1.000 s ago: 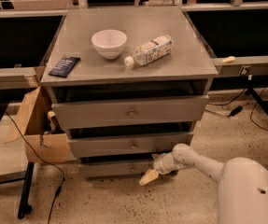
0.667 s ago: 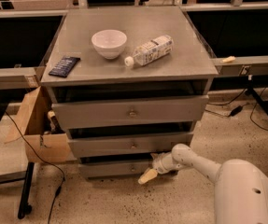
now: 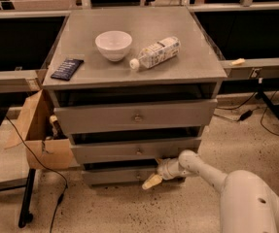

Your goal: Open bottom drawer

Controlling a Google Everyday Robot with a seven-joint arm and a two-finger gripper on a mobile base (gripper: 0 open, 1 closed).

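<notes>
Hardly any change: gripper (image 3: pixel 152 181) stays low against the bottom drawer (image 3: pixel 114 175) front by the floor, jaws are still open, drawer looks still shut, so the pull is probably pending.

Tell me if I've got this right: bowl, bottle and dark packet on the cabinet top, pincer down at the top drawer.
Not quite. The camera view shows the pincer low near the floor, at the front of the bottom drawer, the lowest of the three. The bowl, bottle and dark packet do lie on the cabinet top.
</notes>
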